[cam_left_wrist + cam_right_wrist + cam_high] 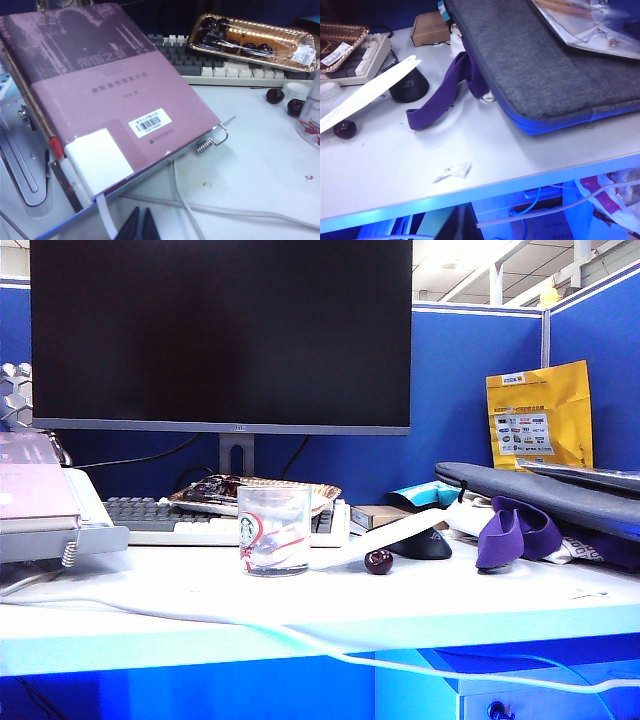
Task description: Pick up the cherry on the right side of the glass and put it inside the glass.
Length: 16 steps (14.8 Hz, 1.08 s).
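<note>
White cable (300, 635) draped along bench (150, 590) front edge, nearest the exterior lens. Cherry (379, 561) on bench just right of glass (274, 530), apart from it, black mouse (420, 543) close behind. Glass upright, apparently empty.

Right gripper (461, 222) low at near edge of bench, well short of cherry; jaws closed, gripping nothing. Left gripper (139, 227) likewise back by the book (100, 100); dark tips together, closed, empty.

Step in hand: reach and pick. Best opened early, brought down over cherry from above, clear of paper strip (367, 92) overlapping it and of mouse. Light squeeze, since round and glossy, likely to roll.

Hidden: both grippers outside exterior view; only tips visible in wrist views. Cherry stem not discernible. Two cherry-like fruits near glass in left wrist view, glass cut off by the frame edge.
</note>
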Motion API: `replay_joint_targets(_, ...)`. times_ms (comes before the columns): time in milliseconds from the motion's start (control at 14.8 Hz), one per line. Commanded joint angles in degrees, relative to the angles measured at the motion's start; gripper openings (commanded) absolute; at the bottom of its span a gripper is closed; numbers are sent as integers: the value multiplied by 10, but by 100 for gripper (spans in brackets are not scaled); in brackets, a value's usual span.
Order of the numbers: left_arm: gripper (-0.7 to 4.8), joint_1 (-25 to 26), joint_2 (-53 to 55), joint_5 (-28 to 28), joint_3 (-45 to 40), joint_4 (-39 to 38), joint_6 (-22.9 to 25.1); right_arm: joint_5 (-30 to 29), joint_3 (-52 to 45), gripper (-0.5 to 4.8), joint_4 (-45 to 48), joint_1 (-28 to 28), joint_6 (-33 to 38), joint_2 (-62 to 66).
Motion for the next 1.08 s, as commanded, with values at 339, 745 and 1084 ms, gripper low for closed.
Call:
replay_joint_targets(339, -5, 0, -2, 2, 0, -7, 2, -86, 2, -1, 57, 0, 89, 0)
replay_joint_targets(745, -5, 0, -2, 2, 0, -7, 2, -118, 166, -1, 119, -1, 149, 101)
replay_joint_targets(1084, -5, 0, -2, 2, 0, -7, 2, -260, 417, -1, 117, -1, 143, 476)
